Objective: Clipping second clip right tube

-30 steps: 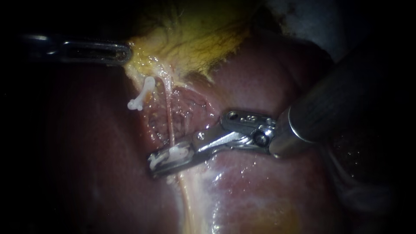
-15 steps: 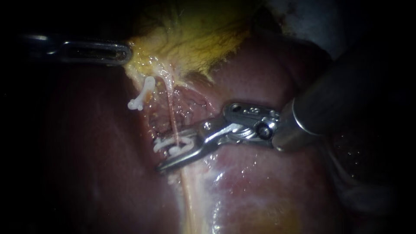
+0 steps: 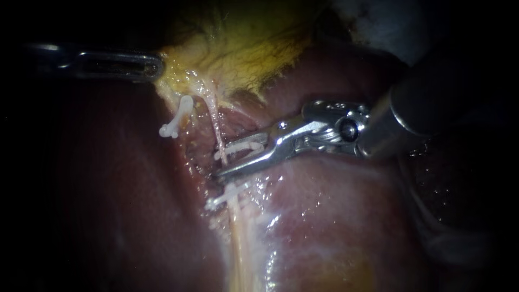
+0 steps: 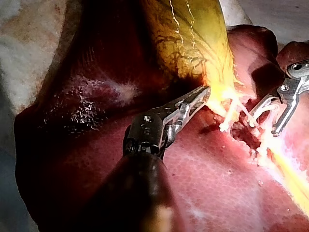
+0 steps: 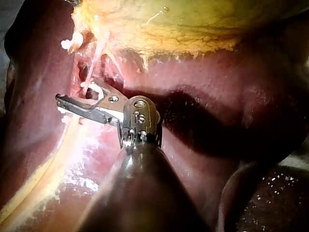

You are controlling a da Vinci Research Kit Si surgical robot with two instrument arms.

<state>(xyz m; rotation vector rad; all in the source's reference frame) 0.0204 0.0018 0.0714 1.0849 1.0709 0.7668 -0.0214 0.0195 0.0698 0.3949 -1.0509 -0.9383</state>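
The right tube (image 3: 215, 121) runs pale and thin from the yellow gallbladder (image 3: 243, 48) down over the liver (image 3: 335, 216). A white clip (image 3: 228, 194) sits across it low down. My right instrument (image 3: 218, 165) comes in from the upper right, jaws open, with their tips on either side of the tube above that clip. A white strip lies along the inside of its upper jaw. Another white clip (image 3: 175, 121) hangs on the left tube. My left instrument (image 3: 158, 66) is shut on the gallbladder's edge, also seen in the left wrist view (image 4: 206, 92).
Raw, dissected tissue (image 3: 200, 157) lies between the two tubes. A broad pale band (image 3: 240, 243) continues downward from the tube. The right instrument's thick shaft (image 3: 432, 103) fills the upper right. White gauze (image 3: 373, 21) shows behind the liver.
The right instrument's jaws opened and moved up along the right tube toward the gallbladder, uncovering a white clip on the tube below them. The left instrument stayed put.
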